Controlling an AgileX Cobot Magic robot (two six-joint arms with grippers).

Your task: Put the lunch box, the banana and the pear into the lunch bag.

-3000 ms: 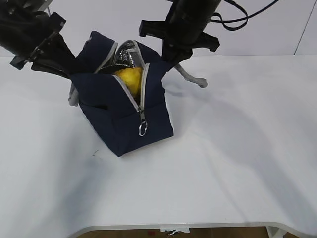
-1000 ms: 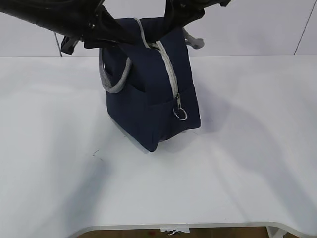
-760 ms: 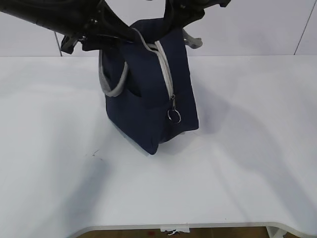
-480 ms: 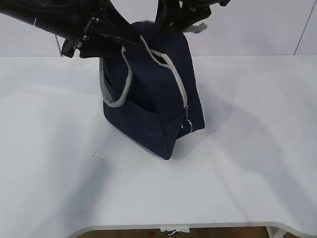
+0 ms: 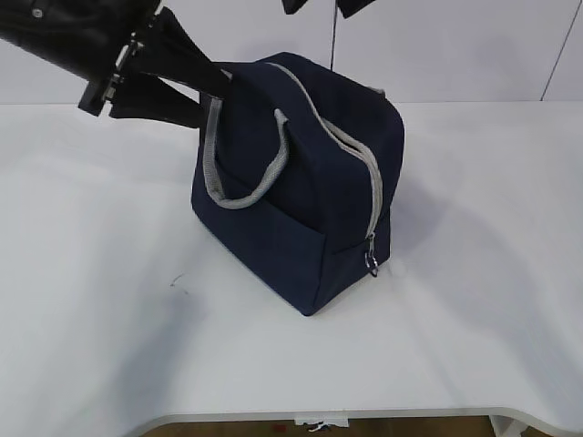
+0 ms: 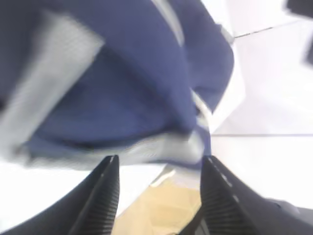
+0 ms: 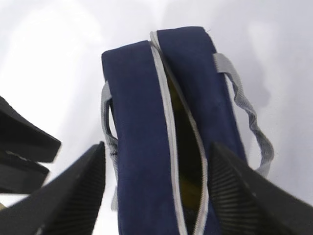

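One lunch bag (image 5: 301, 196) stands on one white table (image 5: 474, 300). It carries two grey webbing handles: one (image 5: 246, 173) on the flank just beyond the left gripper's (image 6: 159, 169) fingers (image 6: 102, 191), the other (image 7: 247, 112) on the far flank, below the right gripper's (image 7: 156, 166) fingers (image 7: 80, 188). One grey zipper line (image 7: 168, 112) runs along its top, parted into one narrow gap between those right fingers, and one ring pull (image 5: 372, 264) hangs at its end. Two grippers are in view, each with two fingers. One small dark mark (image 5: 176, 280) sits on the table.
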